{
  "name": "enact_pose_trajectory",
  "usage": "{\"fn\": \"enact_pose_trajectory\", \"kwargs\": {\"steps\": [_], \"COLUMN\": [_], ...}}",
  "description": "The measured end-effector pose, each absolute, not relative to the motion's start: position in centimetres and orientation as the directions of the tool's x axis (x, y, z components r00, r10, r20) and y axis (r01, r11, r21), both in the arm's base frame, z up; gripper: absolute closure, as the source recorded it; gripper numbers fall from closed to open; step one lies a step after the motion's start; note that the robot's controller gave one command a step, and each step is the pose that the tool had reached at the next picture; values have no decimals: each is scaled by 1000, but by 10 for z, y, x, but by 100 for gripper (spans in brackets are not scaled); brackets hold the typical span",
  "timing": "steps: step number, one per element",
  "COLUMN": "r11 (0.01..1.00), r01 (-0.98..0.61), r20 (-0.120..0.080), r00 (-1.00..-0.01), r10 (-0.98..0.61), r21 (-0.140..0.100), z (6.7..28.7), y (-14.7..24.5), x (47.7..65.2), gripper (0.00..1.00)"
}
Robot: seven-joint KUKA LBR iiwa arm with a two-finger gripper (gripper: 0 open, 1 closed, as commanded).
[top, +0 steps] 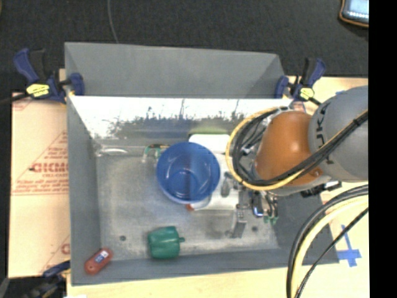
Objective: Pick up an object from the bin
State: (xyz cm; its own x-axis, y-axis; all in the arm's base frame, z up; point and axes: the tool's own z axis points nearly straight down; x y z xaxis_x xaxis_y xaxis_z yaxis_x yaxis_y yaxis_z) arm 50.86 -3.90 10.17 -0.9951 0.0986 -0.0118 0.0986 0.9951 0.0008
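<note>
The claw point(239, 223) hangs low at the bin's point(80, 166) four o'clock; whether it is spread or pressed together, I cannot tell. At its ten o'clock a blue bowl point(186, 172) sits mid-bin, and a green lump point(164, 242) lies at its nine o'clock.

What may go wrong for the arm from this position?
1. The gripper sits low over seemingly bare bin floor, on the view's right of the blue bowl; a grasp here may come up empty.
2. Moving toward the bowl, it may bump it against the white object that it overlaps.
</note>
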Motion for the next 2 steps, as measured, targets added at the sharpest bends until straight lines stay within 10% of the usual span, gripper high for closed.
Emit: {"fn": "enact_pose_trajectory", "kwargs": {"steps": [1, 2], "r11": [998, 985], "r01": [68, 175], "r20": [-12, -25], "r00": [-998, -984], "r10": [68, 175], "r21": [0, 1], "z": [109, 73], "y": [-50, -22], "x": [486, 504], "gripper": [0, 0]}}
